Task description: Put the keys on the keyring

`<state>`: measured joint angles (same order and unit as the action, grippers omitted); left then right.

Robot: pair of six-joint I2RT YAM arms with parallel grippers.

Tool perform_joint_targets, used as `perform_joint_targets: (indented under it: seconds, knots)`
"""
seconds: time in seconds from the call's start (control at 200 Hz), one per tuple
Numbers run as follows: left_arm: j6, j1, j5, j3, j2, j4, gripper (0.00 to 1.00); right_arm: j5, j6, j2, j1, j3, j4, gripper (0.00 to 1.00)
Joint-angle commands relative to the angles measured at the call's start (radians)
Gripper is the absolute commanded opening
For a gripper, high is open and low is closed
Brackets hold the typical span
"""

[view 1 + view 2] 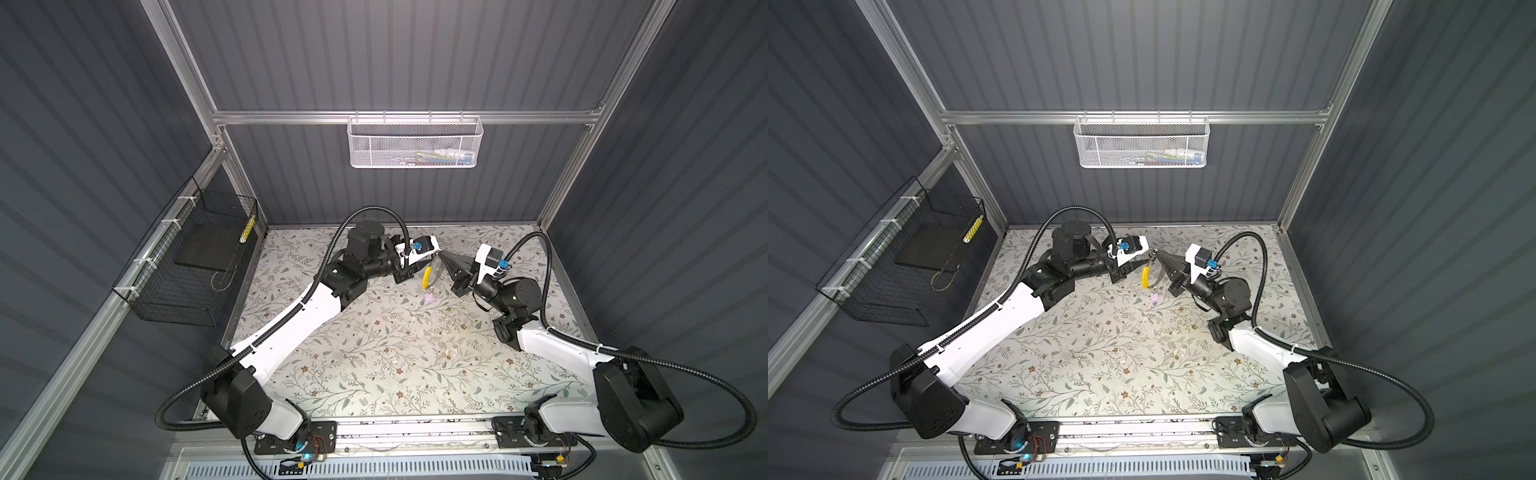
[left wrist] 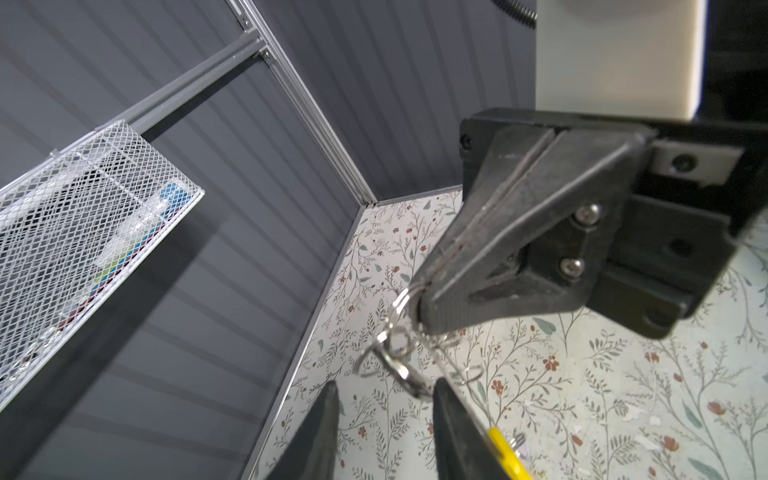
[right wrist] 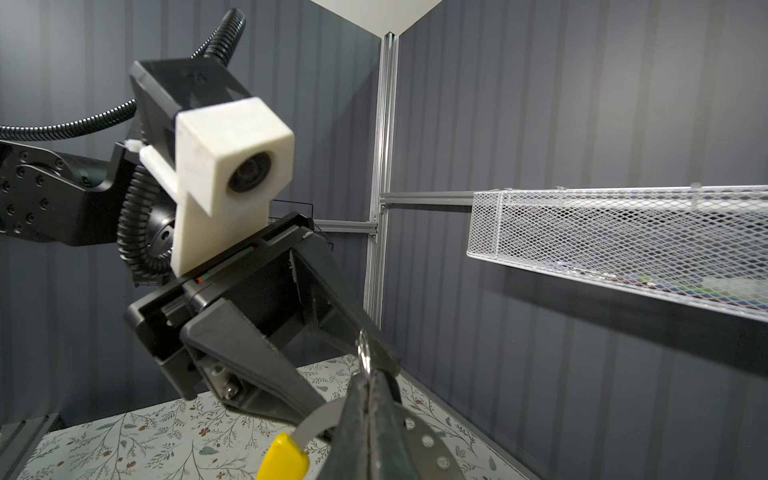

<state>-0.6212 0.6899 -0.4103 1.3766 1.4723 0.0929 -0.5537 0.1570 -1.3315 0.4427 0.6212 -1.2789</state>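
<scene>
While the right gripper (image 2: pixel 419 297) is pinching its jaws tight on the keyring (image 2: pixel 402 302), the left gripper (image 2: pixel 385 403) is sitting right across from it with its fingers (image 2: pixel 322 428) spread apart, gripping nothing. Both are hanging over the back middle of the floral table (image 1: pixel 374 353), with their tips nearly touching in both top views.

From the left wrist view, a little cluster of small steel rings (image 2: pixel 395 349) is dangling just under the clamped wire, between the left fingertips and the right gripper's nose. The yellow tag (image 1: pixel 427 277) is hanging off the keyring just beneath the two tips, and the lilac-tagged key (image 1: pixel 429 297) is showing a bit lower, toward the front of the table. Honestly I can't tell whether that key is dangling from the ring or lying on the table, it's way too small from up there.

In the right wrist view the ring is showing edge-on, poking out from between the shut fingers, with the left gripper's open fingers right behind it. The white mesh basket (image 1: pixel 415 143) is hanging on the back rail, well apart from all this.
</scene>
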Motion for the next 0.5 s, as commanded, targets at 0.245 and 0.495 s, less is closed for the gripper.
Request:
perform_joint_targets:
  seconds: [0.245, 0.495]
  knots:
    - [0.113, -0.004, -0.098, 0.022, 0.037, 0.025, 0.38, 0.023, -0.001, 0.005, -0.004, 0.019, -0.046, 0.0]
    - [0.159, -0.005, -0.019, 0.065, 0.072, -0.002, 0.23, 0.021, 0.005, 0.003, -0.006, 0.016, -0.047, 0.0]
